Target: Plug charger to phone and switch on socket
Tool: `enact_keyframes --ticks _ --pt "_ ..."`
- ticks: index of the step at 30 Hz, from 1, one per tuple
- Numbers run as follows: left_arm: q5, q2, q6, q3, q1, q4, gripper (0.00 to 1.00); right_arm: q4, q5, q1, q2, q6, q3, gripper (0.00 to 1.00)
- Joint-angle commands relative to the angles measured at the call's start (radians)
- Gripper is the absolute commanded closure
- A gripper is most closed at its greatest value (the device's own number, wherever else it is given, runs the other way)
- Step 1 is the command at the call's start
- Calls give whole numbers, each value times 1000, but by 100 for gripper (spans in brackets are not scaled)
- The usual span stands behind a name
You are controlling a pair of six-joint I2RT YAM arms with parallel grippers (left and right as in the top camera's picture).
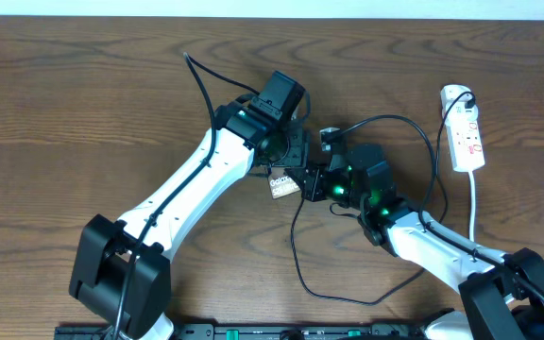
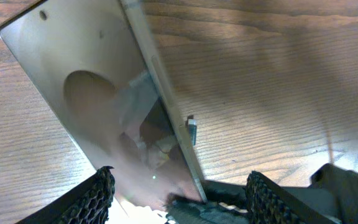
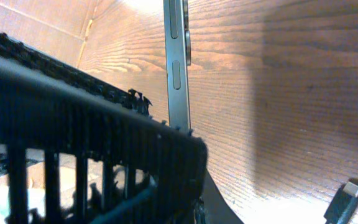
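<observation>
The phone sits at the table's middle under both grippers, only its lettered end showing from above. In the left wrist view its grey face with the oval runs down between my left gripper's fingers, which stand open; the right finger is clear of the phone's edge. My right gripper is shut against the phone's lower edge; whether it pinches the phone is hidden. The phone's side with its buttons is a narrow strip in the right wrist view. The charger's connector tip lies loose on the wood. The socket lies far right.
The charger's black cable loops wide from the middle under the right arm to the socket. The socket's white cord runs toward the front right. A black ribbed finger blocks the lower left of the right wrist view.
</observation>
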Motion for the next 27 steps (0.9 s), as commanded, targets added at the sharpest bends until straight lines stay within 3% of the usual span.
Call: enact_keyframes --ticks 1,5,8,15,21,27 --pt "45 0 20 3 18 -22 31 36 1 -39 -16 -23 30 99" --pt "53 -11 19 4 70 -22 29 39 -41 -66 -16 -47 30 99" --pt "138 -32 20 5 130 -12 24 69 -96 -102 -16 -46 30 99" --pt "545 -72 21 5 311 120 21 309 -357 -196 -16 103 30 99" --pt "974 -72 20 5 402 344 19 493 -423 -208 -16 259 30 99" --pt "1068 -72 20 5 369 431 20 608 -433 -208 -16 357 30 99"
